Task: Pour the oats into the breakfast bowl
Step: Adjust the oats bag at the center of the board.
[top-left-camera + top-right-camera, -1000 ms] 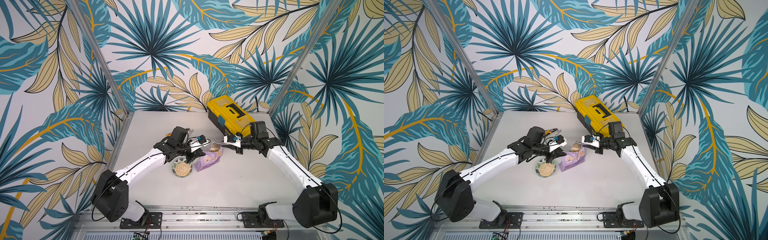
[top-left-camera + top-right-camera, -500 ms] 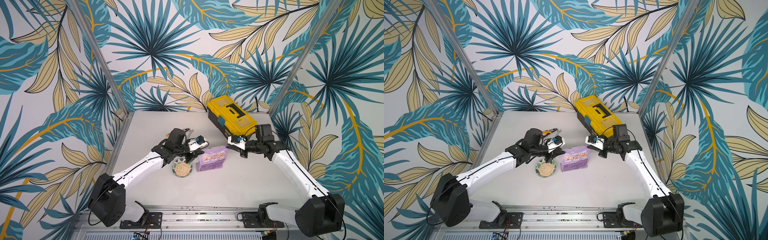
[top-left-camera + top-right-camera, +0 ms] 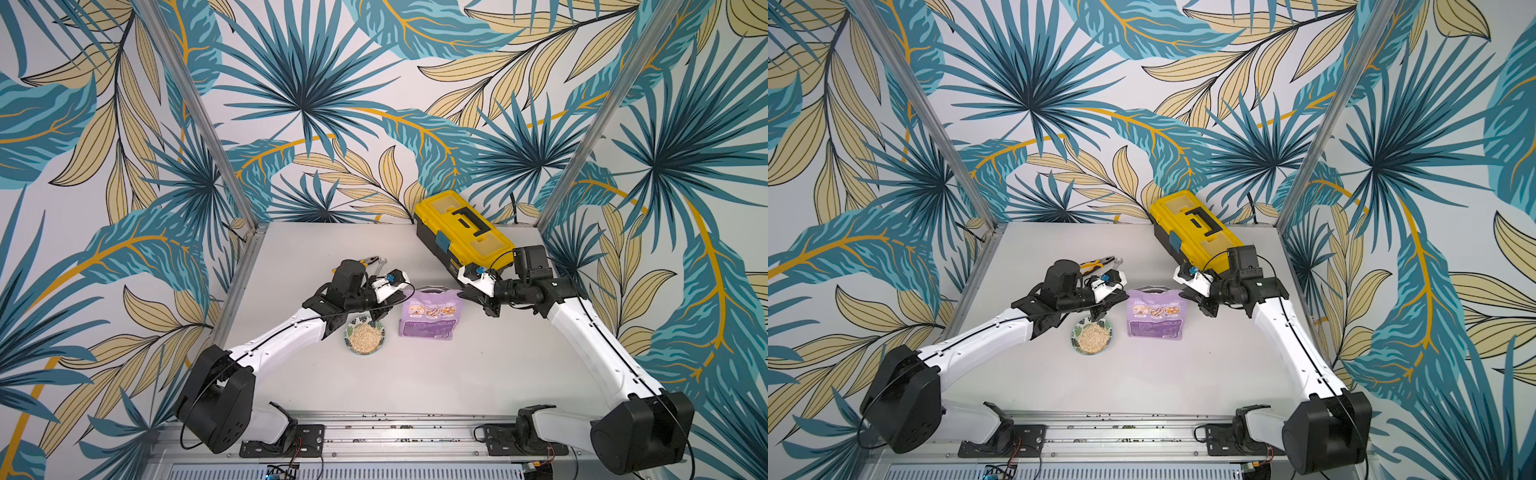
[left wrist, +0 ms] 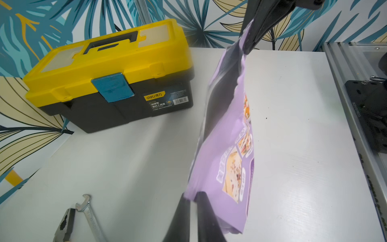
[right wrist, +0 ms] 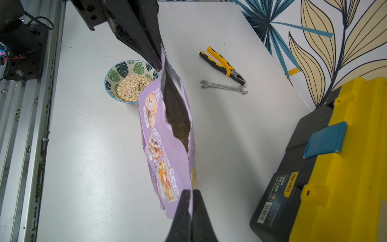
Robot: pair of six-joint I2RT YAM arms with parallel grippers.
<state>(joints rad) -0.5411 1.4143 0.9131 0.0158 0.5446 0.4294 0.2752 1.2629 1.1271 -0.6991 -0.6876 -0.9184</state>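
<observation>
The lilac pouch [image 3: 428, 320] stands upright near the middle of the table [image 3: 457, 374], its printed front turned to the near edge and its mouth open at the top. It is stretched between the two arms. The left gripper [image 3: 406, 293] has its fingers just opening around the pouch's top corner on the left-edge side. The right wrist view shows the dark fingers [image 5: 146, 42] at the purple film there. The right gripper [image 3: 462, 296] pinches the opposite top corner, jaws shut tight on the film, as both wrist views show. I can't tell whether the pouch's base rests fully on the table or is partly carried by the two grips. Down inside the open mouth a dim layer of flakes [image 5: 180, 130] is visible. The breakfast bowl [image 3: 347, 338] sits just beside the pouch, toward the left edge and a little nearer the front, with a narrow strip of bare table between them. A heap of oats [image 3: 365, 337] fills it, pale and grainy against the green leaves on its wall. A yellow and black toolbox [image 3: 461, 232] sits closed in the far right corner. Yellow-handled pliers [image 3: 368, 262] and a small wrench [image 3: 381, 266] lie beside each other beyond the left gripper, toward the far edge.
</observation>
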